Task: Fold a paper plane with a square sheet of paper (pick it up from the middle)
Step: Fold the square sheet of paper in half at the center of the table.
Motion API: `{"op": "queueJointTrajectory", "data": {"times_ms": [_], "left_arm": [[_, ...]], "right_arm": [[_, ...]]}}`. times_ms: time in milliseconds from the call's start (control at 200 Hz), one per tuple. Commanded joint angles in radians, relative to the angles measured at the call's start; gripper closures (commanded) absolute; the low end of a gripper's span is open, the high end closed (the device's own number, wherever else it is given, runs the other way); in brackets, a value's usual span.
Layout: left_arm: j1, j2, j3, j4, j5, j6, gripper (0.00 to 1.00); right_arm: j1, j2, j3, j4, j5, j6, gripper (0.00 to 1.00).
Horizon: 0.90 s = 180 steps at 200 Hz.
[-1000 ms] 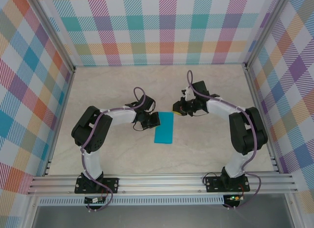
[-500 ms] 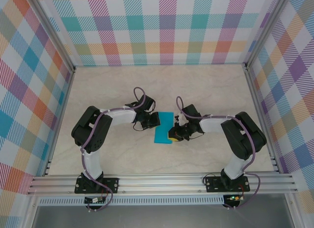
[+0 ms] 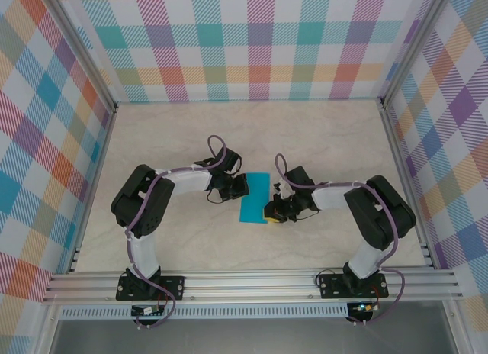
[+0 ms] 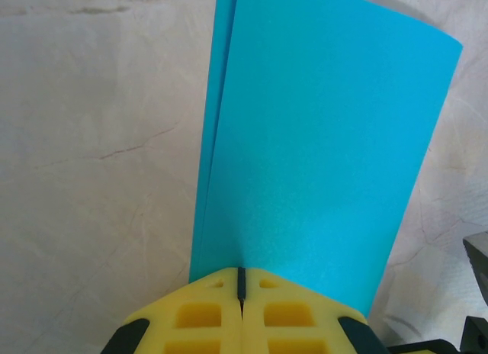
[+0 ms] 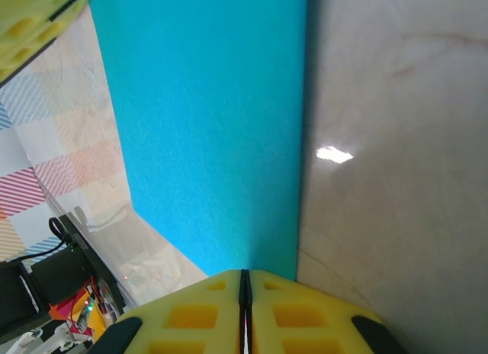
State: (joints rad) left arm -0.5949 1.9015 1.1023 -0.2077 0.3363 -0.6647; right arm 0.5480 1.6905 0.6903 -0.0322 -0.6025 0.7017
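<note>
The square sheet of paper (image 3: 255, 197) lies folded in half on the table as a narrow teal-blue strip. In the left wrist view its two layers (image 4: 320, 156) show slightly offset along the left edge. My left gripper (image 3: 242, 188) is shut, and its tips (image 4: 242, 271) rest at the strip's left long edge near the far end. My right gripper (image 3: 268, 214) is slightly open, with its tips (image 5: 245, 273) on the paper (image 5: 206, 133) close to the right long edge at the near end. Neither pair of jaws has paper between them.
The beige marbled tabletop (image 3: 328, 140) spreads on all sides of the strip. Plaid walls close the back and sides, and a metal rail (image 3: 252, 285) runs along the near edge. The left gripper's yellow fingers (image 5: 30, 18) show in the corner of the right wrist view.
My right gripper has swung from beside the strip's far right corner to its near right edge and settled onto the paper. The left gripper and the paper have stayed put.
</note>
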Motion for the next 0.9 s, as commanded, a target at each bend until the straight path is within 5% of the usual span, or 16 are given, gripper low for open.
{"op": "queueJointTrajectory", "data": {"times_ms": [0, 490, 755, 895], "left_arm": [[-0.006, 0.01, -0.04, -0.101, -0.06, 0.005, 1.0], [-0.006, 0.0, -0.037, -0.095, -0.051, 0.003, 1.0], [-0.006, -0.066, -0.005, -0.093, -0.008, 0.007, 1.0], [-0.005, -0.16, 0.018, -0.114, -0.016, 0.01, 0.82]], "right_arm": [[0.011, -0.054, -0.01, 0.01, -0.037, 0.019, 0.88], [0.04, 0.038, -0.034, 0.002, 0.015, -0.004, 0.89], [0.038, -0.108, -0.012, -0.06, 0.091, 0.006, 0.86], [0.03, -0.135, 0.044, -0.169, 0.223, 0.007, 0.83]]}}
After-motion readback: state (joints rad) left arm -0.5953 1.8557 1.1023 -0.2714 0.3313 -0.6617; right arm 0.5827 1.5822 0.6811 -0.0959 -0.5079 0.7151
